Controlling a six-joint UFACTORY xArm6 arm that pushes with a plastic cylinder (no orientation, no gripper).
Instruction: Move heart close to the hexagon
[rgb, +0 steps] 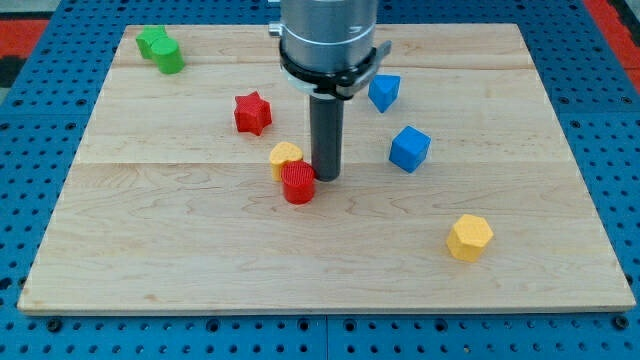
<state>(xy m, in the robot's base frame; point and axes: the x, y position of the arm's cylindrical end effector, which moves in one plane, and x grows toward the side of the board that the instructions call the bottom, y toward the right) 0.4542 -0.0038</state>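
**Rod tip beside two touching blocks on a wooden board**

My tip (326, 178) rests on the board (200, 260), holding nothing. The red block (298, 183) touches its left side; the yellow heart (284, 157) sits just beyond, upper left. The yellow hexagon (469, 237) lies well apart, lower right.

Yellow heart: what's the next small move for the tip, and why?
Probably reposition my tip to the view's left of the yellow heart first. The yellow hexagon lies toward the view's lower right, and the tip now stands on the heart's right, beside the red cylinder, so pushing from here would drive it away.
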